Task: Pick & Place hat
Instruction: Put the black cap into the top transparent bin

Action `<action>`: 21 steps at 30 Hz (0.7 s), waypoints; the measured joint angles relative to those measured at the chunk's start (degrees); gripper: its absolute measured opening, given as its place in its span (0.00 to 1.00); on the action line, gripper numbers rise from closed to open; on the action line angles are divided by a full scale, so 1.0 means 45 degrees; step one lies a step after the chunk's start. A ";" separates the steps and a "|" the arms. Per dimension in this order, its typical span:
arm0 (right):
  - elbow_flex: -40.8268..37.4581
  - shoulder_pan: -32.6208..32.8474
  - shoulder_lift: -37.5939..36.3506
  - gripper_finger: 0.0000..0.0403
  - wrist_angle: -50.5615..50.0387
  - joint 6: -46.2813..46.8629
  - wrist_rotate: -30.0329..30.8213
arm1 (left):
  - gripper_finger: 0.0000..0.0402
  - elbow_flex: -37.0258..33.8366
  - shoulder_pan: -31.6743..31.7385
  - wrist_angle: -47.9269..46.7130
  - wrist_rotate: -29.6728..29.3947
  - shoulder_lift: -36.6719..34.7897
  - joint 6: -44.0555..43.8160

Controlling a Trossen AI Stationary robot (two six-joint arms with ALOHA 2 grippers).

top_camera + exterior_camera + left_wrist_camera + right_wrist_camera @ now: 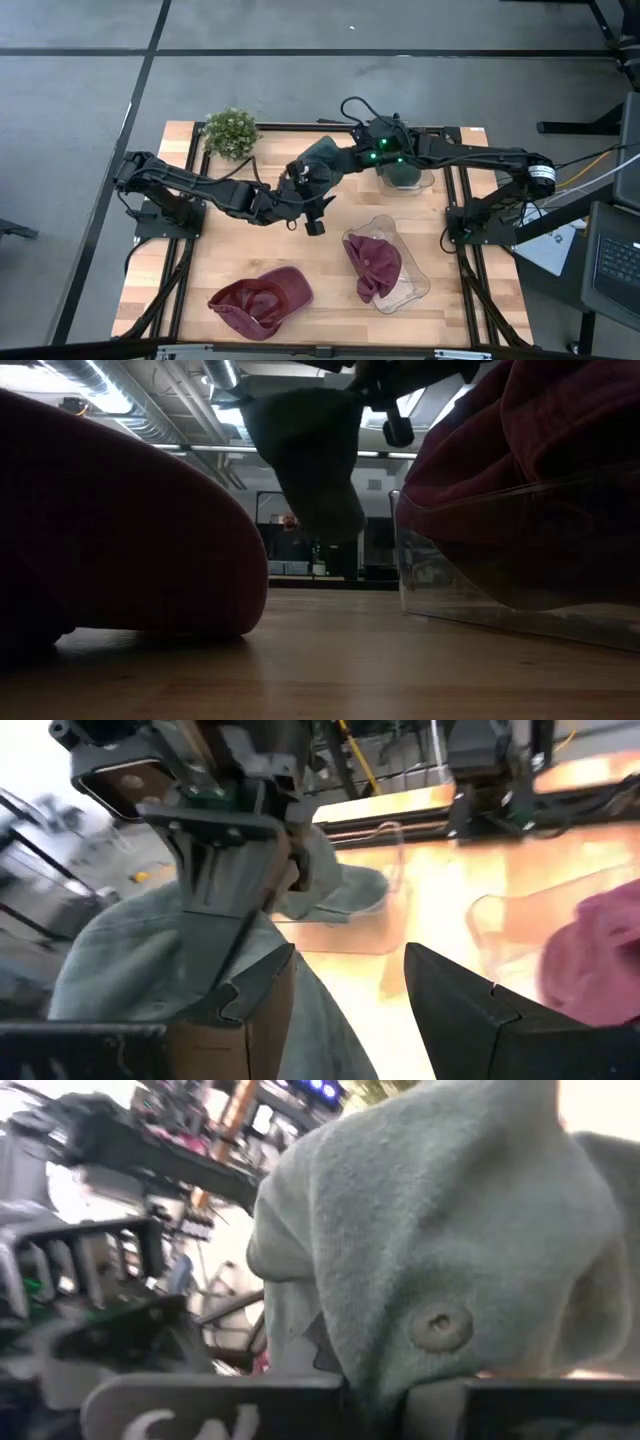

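maroon hat (120,530) fills low foreground; right hand (345,160) clamps green hat (322,160), left hand (300,195) open.

Grey-green hat (440,1230): soft matt cloth, fabric-covered button on crown. Maroon hats (262,300) (373,262): matt woven cloth. Trays (412,285) (425,183): clear glossy plastic. Table (230,250): pale smooth wood, slight sheen. Left gripper (350,1010) fingers: matt dark plastic.
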 joint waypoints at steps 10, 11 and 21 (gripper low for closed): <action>-0.0005 -0.0062 0.0000 0.02 0.1049 0.0514 -0.0350 | 0.46 0.0000 0.0139 -0.0200 -0.2314 0.0000 0.2081; -0.0005 -0.0062 0.0000 0.02 0.1061 0.0516 -0.0350 | 0.46 0.0000 0.0185 -0.0315 -0.2262 0.0000 0.2083; -0.0010 -0.0158 0.0000 0.02 0.1853 0.0786 -0.0240 | 0.46 0.0000 0.0408 -0.1323 -0.1828 0.0000 0.1759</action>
